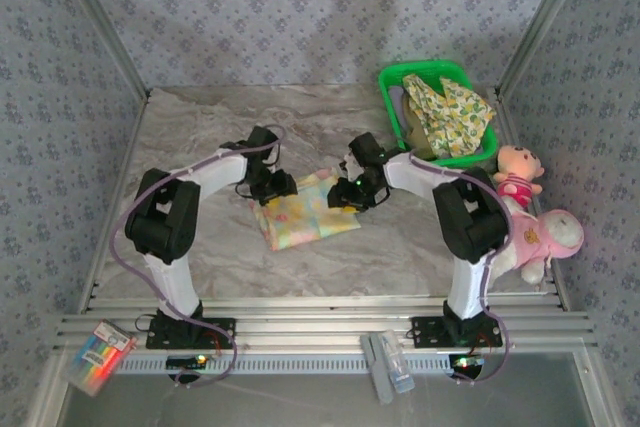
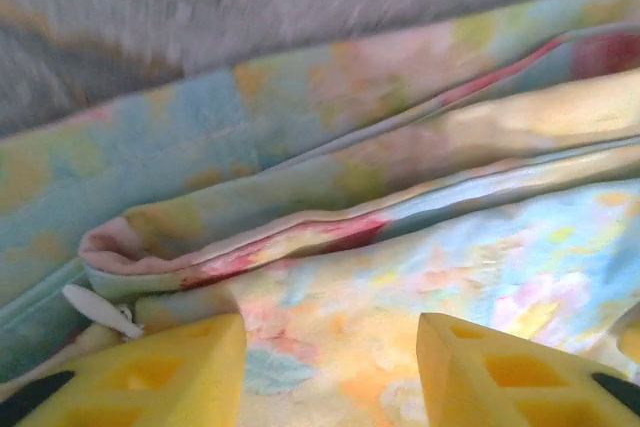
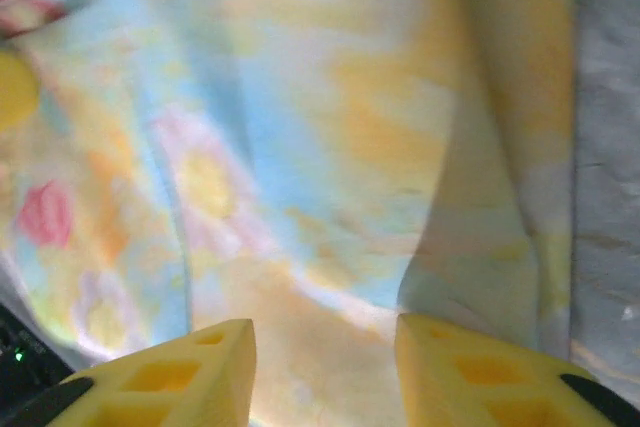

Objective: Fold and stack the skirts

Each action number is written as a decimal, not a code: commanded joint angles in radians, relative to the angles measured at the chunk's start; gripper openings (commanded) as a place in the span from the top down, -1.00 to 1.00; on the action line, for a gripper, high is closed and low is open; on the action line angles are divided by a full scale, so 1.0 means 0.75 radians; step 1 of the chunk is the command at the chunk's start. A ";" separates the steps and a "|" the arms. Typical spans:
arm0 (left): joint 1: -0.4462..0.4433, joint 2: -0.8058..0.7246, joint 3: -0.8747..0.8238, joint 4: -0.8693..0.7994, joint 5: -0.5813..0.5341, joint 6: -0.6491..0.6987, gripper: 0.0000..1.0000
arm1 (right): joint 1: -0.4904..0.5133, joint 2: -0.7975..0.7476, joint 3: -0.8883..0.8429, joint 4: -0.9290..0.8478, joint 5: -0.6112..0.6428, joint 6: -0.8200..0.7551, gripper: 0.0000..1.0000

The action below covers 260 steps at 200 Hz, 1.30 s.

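Now, your inventory, near to far.

1. Near rail, your left: a packet of coloured pens [image 1: 98, 355].
2. Mid-table, centre: the pastel floral skirt [image 1: 305, 212], lying as a rough folded square on the marble table [image 1: 190, 137]. The left wrist view shows its layered edges with a pink-red hem.
3. Left gripper [image 1: 280, 185], at the skirt's far-left corner: yellow fingers [image 2: 180, 367] parted, nothing between them. The blur may hide whether the tips touch the cloth.
4. Right gripper [image 1: 350, 192], at the skirt's far-right corner: fingers [image 3: 190, 372] likewise spread and empty, with floral cloth just beneath.
5. Right edge: two pink plush toys [image 1: 530, 217], one behind the other.
6. Far-right corner: a green basket [image 1: 430, 73] holding the heaped fruit-print skirt [image 1: 455, 112].
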 commanded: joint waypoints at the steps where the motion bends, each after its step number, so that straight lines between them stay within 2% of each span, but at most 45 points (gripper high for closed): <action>1: 0.005 -0.123 0.022 -0.041 -0.047 0.106 -0.11 | -0.041 -0.080 -0.038 0.231 0.100 -0.123 0.06; 22: 0.007 -0.218 -0.062 -0.026 -0.111 0.049 -0.16 | -0.082 0.032 0.032 0.184 0.079 -0.298 -0.08; 44: 0.012 -0.296 -0.175 0.014 -0.159 -0.022 -0.22 | -0.088 0.130 0.138 0.107 0.067 -0.414 -0.09; 79: 0.012 -0.327 -0.273 0.058 -0.161 -0.100 -0.27 | -0.083 0.184 0.196 0.075 -0.002 -0.479 -0.03; 88: 0.011 -0.325 -0.282 0.069 -0.156 -0.104 -0.27 | -0.081 0.185 0.197 0.079 -0.037 -0.494 0.10; 102: 0.011 -0.313 -0.283 0.069 -0.158 -0.102 -0.27 | -0.075 0.163 0.192 0.100 -0.085 -0.507 0.52; 111: 0.014 -0.307 -0.282 0.066 -0.162 -0.096 -0.29 | -0.070 0.129 0.179 0.127 -0.117 -0.509 0.67; 139: 0.033 -0.286 -0.304 0.078 -0.168 -0.070 -0.36 | -0.049 0.050 0.179 0.185 -0.243 -0.521 1.00; 155: 0.053 -0.268 -0.318 0.093 -0.168 -0.045 -0.33 | -0.046 0.062 0.202 0.214 -0.309 -0.517 1.00; 179: 0.079 -0.238 -0.355 0.137 -0.154 -0.008 -0.18 | -0.056 0.130 0.265 0.245 -0.335 -0.505 1.00; 198: 0.099 -0.228 -0.403 0.190 -0.154 0.001 0.08 | -0.069 0.188 0.312 0.282 -0.381 -0.497 1.00; 220: 0.134 -0.243 -0.483 0.287 -0.124 -0.013 0.51 | -0.083 0.252 0.381 0.304 -0.434 -0.507 1.00; 245: 0.160 -0.274 -0.570 0.393 -0.097 -0.024 0.76 | -0.102 0.333 0.480 0.310 -0.480 -0.507 1.00; 260: 0.172 -0.280 -0.596 0.406 -0.108 -0.026 0.89 | -0.107 0.403 0.565 0.276 -0.447 -0.510 1.00</action>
